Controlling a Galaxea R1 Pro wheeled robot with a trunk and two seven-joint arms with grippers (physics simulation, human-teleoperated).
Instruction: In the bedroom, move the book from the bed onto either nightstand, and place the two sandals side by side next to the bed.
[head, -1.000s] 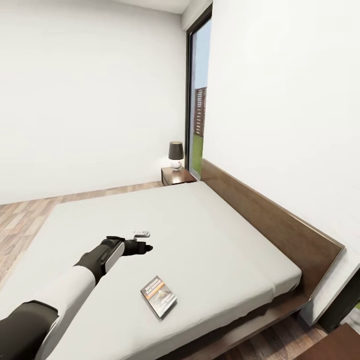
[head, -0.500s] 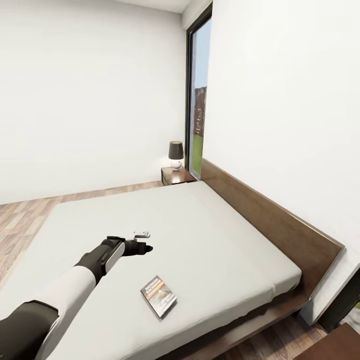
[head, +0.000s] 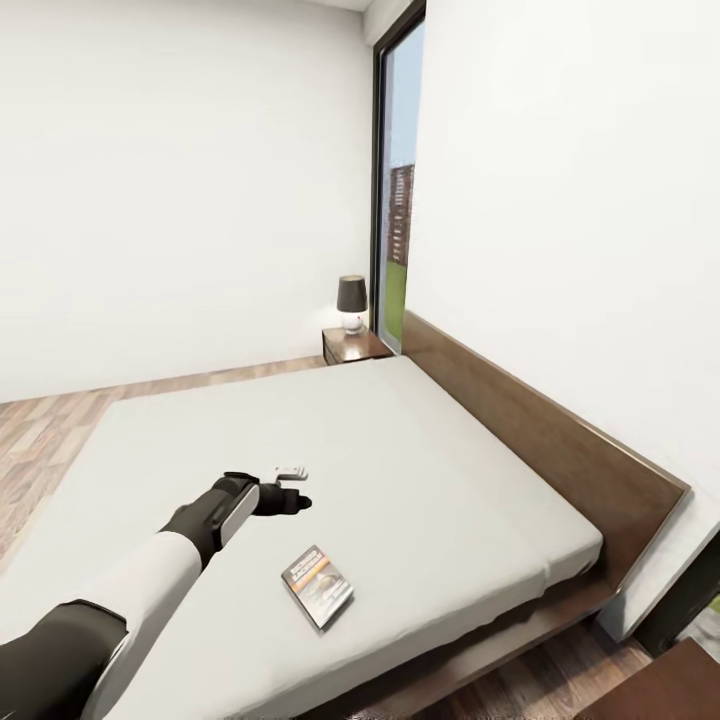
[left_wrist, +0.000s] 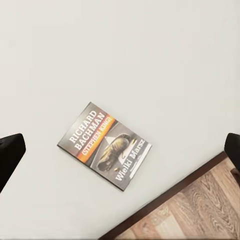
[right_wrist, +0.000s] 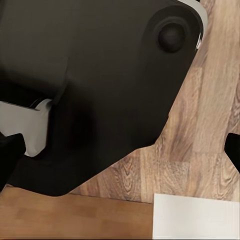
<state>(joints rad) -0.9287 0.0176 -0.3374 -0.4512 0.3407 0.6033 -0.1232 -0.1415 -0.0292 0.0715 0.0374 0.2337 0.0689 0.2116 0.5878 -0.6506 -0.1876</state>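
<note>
While the paperback book (head: 318, 588) lay flat and face up on the light-grey mattress (head: 420, 450) near the bed's (head: 560, 455) long edge on my side, my left gripper (head: 290, 487) hung above the sheet just beyond it, apart from the cover. Through my left wrist camera the book (left_wrist: 104, 145) sat almost centred between my two dark fingertips (left_wrist: 10, 152), which stood at the far sides of that frame, so my jaws were spread wide and held nothing. The cover lay skewed to the mattress edge, with the dark bed rail and wood-plank floor (left_wrist: 200, 210) showing just past one corner.

To take it well, I judged I should draw back over the book, turn my wrist to line up with its short side, and come down low; a thin book lying flat offers little to pinch, so nudging it toward the edge first might help. My right gripper's fingertips (right_wrist: 9, 160) also stood far apart, wide and empty over the floor beside my dark base (right_wrist: 100, 75). Farther off, the nightstand (head: 352, 345) with its small black-shaded lamp (head: 351, 303) waited by the window (head: 395, 190).
</note>
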